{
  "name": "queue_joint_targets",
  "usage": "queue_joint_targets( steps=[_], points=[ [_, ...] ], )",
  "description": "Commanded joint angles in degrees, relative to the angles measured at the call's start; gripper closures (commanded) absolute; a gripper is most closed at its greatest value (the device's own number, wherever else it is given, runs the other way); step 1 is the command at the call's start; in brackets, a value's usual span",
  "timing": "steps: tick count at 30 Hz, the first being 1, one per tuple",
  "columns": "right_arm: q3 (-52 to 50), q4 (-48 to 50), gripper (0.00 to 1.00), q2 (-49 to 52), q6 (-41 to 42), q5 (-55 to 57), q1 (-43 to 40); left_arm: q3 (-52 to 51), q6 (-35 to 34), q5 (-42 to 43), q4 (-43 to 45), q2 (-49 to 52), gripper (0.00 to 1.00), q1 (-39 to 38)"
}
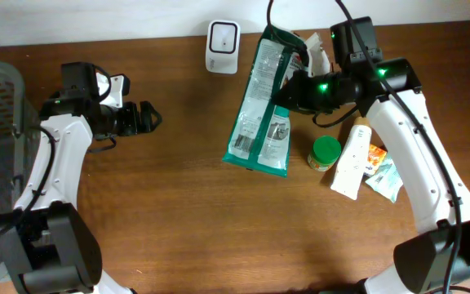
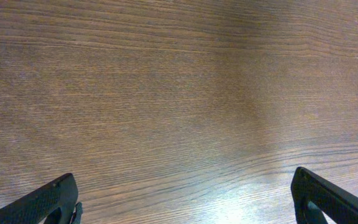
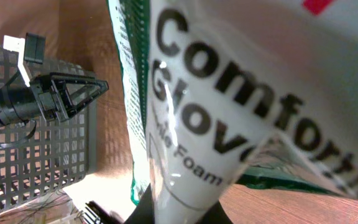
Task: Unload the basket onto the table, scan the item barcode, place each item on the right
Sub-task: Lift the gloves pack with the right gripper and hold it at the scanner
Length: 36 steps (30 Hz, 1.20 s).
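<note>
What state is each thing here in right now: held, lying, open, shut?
glove packet: gripped, tilted, near the scanner.
right fingers: shut on the glove packet.
left fingers: open, empty.
scanner: untouched, at the far edge of the table.
green-lidded jar: upright, lid on.
white tube: lying flat.

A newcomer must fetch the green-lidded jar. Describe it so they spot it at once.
On the wooden table, look at the right half, where the right gripper holds a green package. Just right of the package's near end sits the jar, beside a white tube. It is the only small round thing, topped by a bright green lid.
</note>
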Motion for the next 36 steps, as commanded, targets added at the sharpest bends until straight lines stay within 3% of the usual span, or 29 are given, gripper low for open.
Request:
queue_joint_targets(
  steps=[1, 9, 12, 15, 19, 26, 31, 36],
  points=[
    [0.0, -0.4, 0.96, -1.3, -0.7, 0.0, -0.2, 0.0, 0.5, -0.4, -0.1, 0.2, 0.01, 0.0],
    [6.5, -1.3, 0.96, -1.3, -3.1, 4.0, 1.2, 0.0, 0.5, -0.4, -0.1, 0.2, 0.01, 0.0],
    [10.6, 2.7, 0.96, -1.3, -5.7, 20.8, 5.4, 0.0, 0.5, -0.4, -0.1, 0.2, 0.01, 0.0],
    [10.6, 13.1, 0.96, -0.3, -7.8, 39.7, 10.7, 0.0, 0.5, -0.4, -0.1, 0.2, 0.01, 0.0],
    [10.6, 30.0, 0.96, 5.2, -20.0, 54.3, 15.5, 0.0, 0.5, -0.4, -0.1, 0.2, 0.01, 0.0],
    [10.6, 57.3, 0.96, 19.7, -45.5, 57.3, 16.9, 0.0, 0.5, -0.4, -0.1, 0.2, 0.01, 0.0],
    [10.6, 73.8, 0.96, 28.3, -56.6, 56.1, 17.1, 0.0, 0.5, -0.4, -0.1, 0.2, 0.01, 0.0],
    [10.6, 78.6, 0.96, 33.1, -64.4, 49.9, 17.8, 0.0, 0.5, -0.4, -0.1, 0.2, 0.0, 0.0]
  ],
)
